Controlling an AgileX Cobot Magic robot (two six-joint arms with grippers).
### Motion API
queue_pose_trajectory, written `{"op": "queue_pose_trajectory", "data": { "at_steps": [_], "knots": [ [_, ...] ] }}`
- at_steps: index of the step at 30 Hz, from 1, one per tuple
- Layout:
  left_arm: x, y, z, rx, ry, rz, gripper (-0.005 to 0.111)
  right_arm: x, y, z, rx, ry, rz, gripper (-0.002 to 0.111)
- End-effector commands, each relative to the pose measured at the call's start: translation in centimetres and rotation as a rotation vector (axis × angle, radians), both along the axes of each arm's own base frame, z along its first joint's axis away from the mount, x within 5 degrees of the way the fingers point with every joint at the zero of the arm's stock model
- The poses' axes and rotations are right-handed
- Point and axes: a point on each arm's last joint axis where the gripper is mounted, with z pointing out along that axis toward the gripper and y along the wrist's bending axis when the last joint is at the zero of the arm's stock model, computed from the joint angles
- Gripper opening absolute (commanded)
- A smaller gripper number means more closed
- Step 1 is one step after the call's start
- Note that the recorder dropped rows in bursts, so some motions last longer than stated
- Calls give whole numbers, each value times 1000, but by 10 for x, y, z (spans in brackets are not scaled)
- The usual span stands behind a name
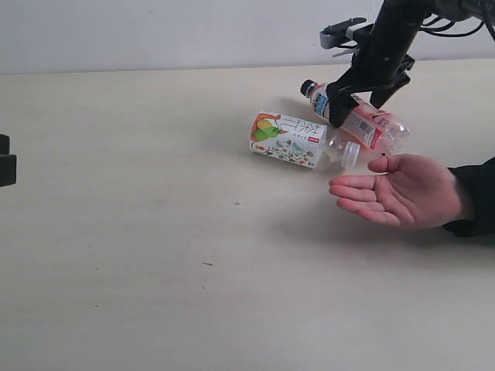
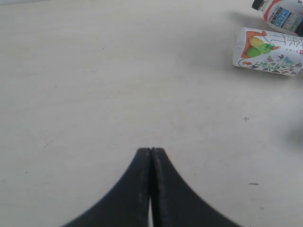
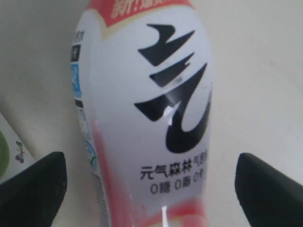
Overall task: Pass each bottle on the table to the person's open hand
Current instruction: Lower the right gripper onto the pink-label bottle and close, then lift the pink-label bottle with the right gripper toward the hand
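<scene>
Here, beige table (image 1: pixel 155 270), white wall (image 1: pixel 155 31); right end effector (image 1: pixel 360 104) wide astride bottle (image 1: pixel 373 128); left end effector (image 2: pixel 151 156) pinched

Bright, even, diffuse light fills all three views, probably from overhead. The pale beige wood-grain table (image 1: pixel 155 270) looks matte and evenly lit; a soft grey shadow lies under the person's open hand (image 1: pixel 406 192). Up close, the pink-and-white labelled clear plastic bottle (image 3: pixel 147 118) looks slightly soft, with a thin white sheen streak. The left black end effector (image 2: pixel 151 158) and the right end effector's fingers (image 3: pixel 33 189) are blurred.
</scene>
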Motion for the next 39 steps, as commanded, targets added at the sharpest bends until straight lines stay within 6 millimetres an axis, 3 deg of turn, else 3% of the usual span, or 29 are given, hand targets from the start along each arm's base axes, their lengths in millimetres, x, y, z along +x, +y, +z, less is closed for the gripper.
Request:
{"op": "queue_pose_trajectory", "data": {
  "at_steps": [1, 5, 7, 15, 17, 25, 35, 39],
  "knots": [
    [0, 0, 1, -13, -10, 4, 0, 0, 0, -11, -16, 14, 15, 89],
    [0, 0, 1, -13, -10, 4, 0, 0, 0, -21, -28, 31, 16, 84],
    [0, 0, 1, -13, -10, 4, 0, 0, 0, -20, -27, 29, 16, 74],
    [0, 0, 1, -13, -10, 4, 0, 0, 0, -19, -19, 38, -75, 0],
    [0, 0, 1, -13, -10, 4, 0, 0, 0, -13, -15, 28, -79, 0],
    [0, 0, 1, -13, -10, 4, 0, -6, -2, 60, 41, -99, -144, 0],
    [0, 0, 1, -13, -10, 4, 0, -35, -10, 169, 146, -286, -239, 0],
    [0, 0, 1, -13, -10, 4, 0, -55, -15, 183, 154, -275, -240, 0]
  ]
}}
